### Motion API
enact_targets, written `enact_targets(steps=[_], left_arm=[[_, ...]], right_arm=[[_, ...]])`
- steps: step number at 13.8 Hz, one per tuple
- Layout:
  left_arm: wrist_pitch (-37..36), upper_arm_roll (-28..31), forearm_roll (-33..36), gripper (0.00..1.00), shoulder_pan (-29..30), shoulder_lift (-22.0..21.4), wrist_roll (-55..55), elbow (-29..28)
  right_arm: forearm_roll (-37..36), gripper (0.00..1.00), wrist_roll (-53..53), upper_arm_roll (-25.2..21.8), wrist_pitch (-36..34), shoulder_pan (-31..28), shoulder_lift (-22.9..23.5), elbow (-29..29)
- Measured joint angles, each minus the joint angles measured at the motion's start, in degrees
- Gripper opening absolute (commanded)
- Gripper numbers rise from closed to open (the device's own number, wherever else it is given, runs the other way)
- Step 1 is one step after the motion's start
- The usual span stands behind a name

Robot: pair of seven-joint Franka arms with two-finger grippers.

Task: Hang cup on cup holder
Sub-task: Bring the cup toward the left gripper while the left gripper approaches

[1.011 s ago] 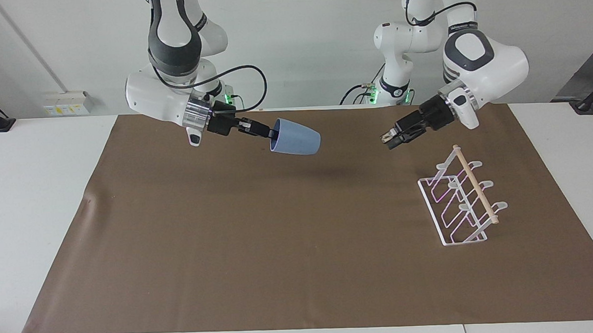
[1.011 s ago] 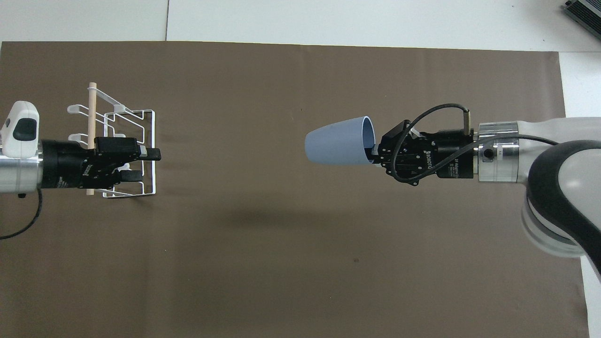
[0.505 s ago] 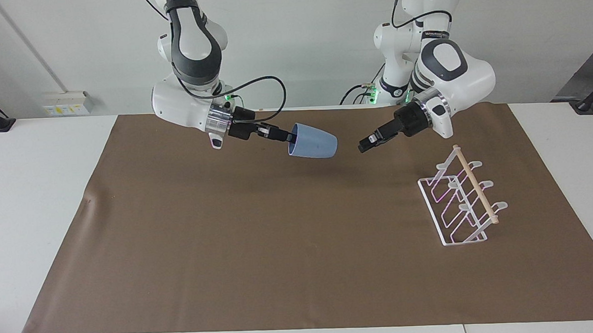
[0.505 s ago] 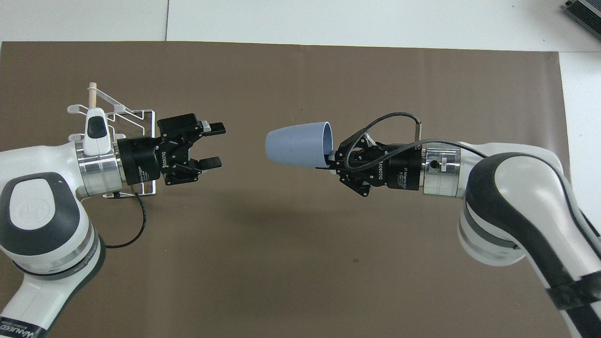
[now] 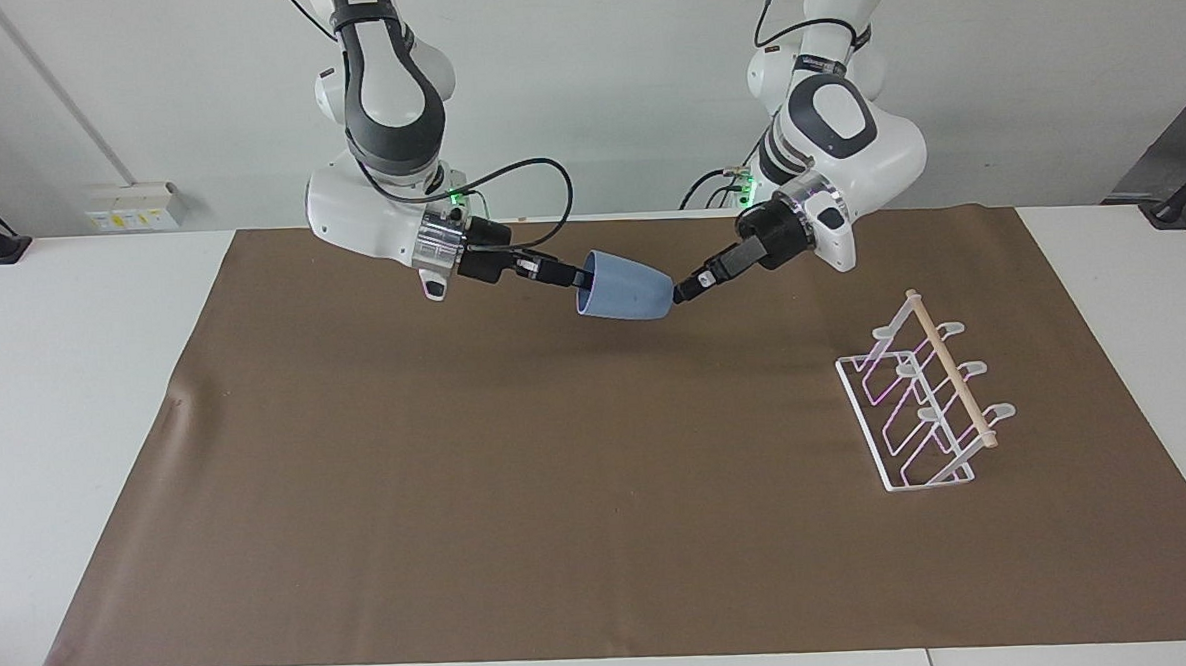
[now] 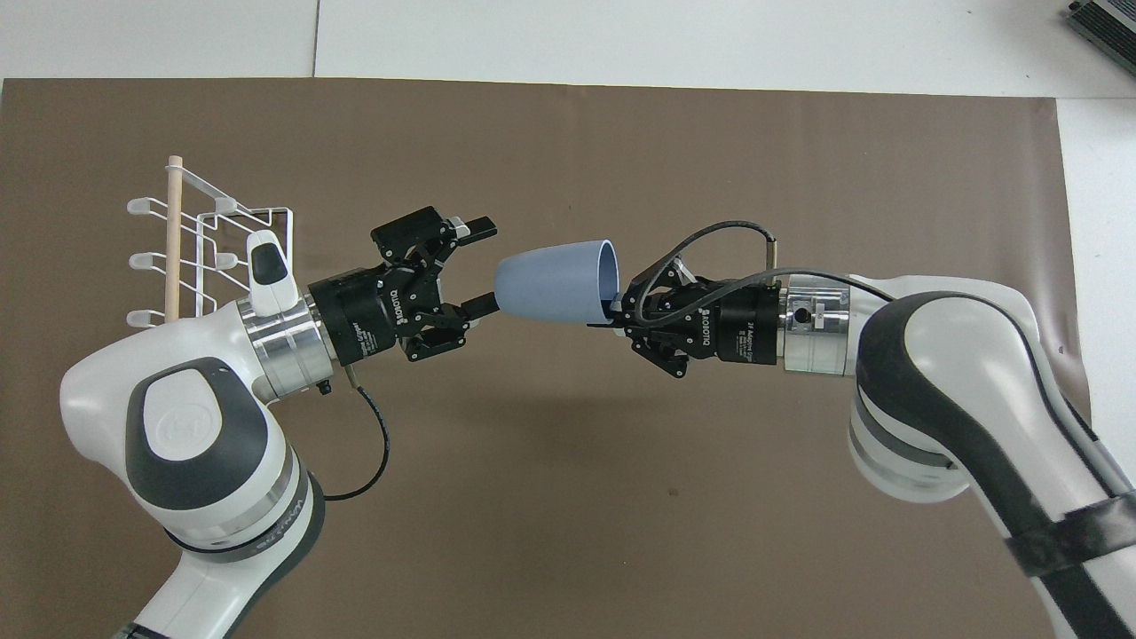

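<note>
Since 0.5 s ago the left gripper (image 6: 477, 266) has swung from near the holder (image 5: 914, 404) to the cup's (image 5: 623, 286) base, fingers spread with 1 at the base; the right gripper (image 5: 572, 274) holds the cup sideways by its rim over the mat (image 5: 519, 476), nothing seen inside; the holder stands bare toward the left arm's end.
</note>
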Motion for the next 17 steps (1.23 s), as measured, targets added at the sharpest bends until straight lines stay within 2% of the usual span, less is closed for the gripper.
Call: enact_targets(steps=[7,17], left_arm=[[2.71,-1.98,-0.12,1.0,-0.28,0.0,-0.53,-3.9],[2.74,-2.9,-1.37,1.0,-0.78,-0.57,-10.49,-2.89]], right_arm=[[0.35,0.0,0.0,0.0,0.0,0.1,-0.02,-0.77],[0.28,0.0,-1.04,-0.01,0.0,0.35,-0.21,-0.9]])
